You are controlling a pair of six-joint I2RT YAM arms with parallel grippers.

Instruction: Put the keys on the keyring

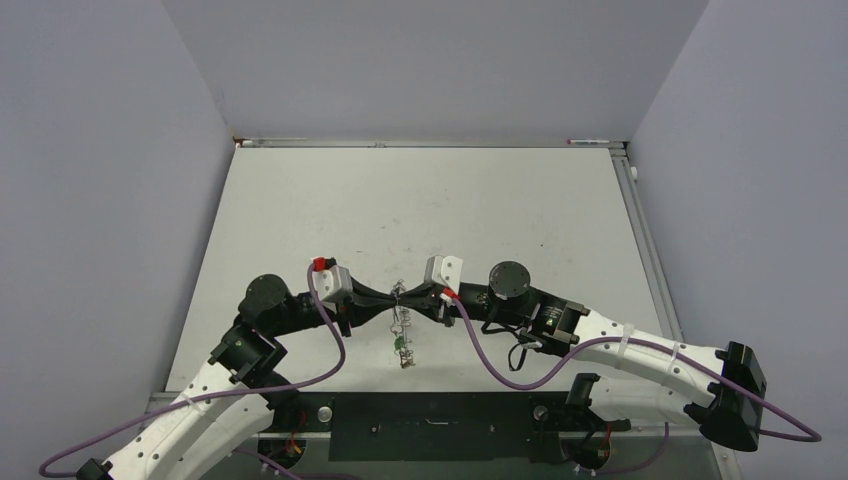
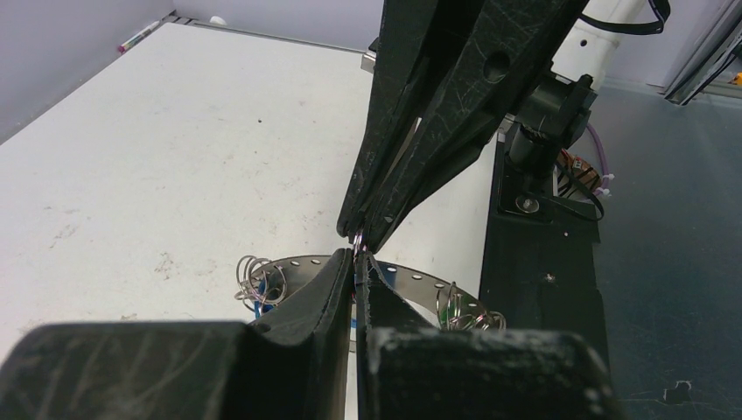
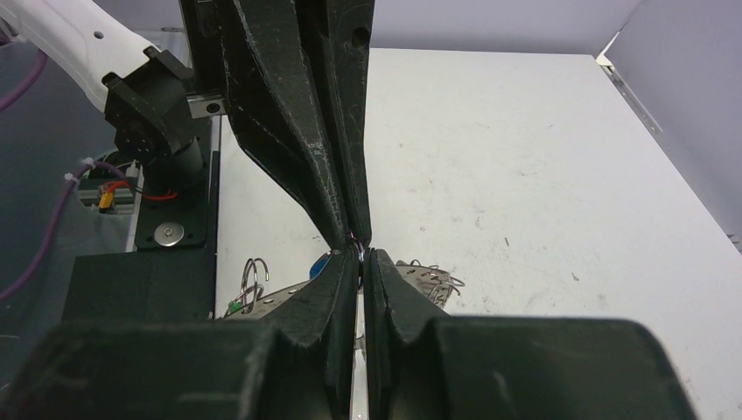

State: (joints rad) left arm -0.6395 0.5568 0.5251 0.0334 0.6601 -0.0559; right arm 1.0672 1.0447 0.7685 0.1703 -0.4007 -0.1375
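Observation:
Both grippers meet tip to tip above the middle of the table. The keyring [image 1: 402,322], a flat grey band with small holes [image 2: 411,278], hangs edge-on below the tips. My left gripper [image 2: 359,254] is shut on its top rim. My right gripper [image 3: 360,254] is shut too, pinching a thin glinting wire loop at the same spot. Keys hang from the band on wire loops [image 2: 254,278]. A blue tag [image 3: 319,265] sits just beside the tips and a green tag [image 3: 234,306] hangs lower. What lies between the pads is mostly hidden.
The white tabletop [image 1: 420,210] stretches behind the grippers to grey walls on three sides. A black base plate [image 1: 430,425] lies at the near edge between the arm mounts. Purple cables [image 1: 500,370] loop beside both arms.

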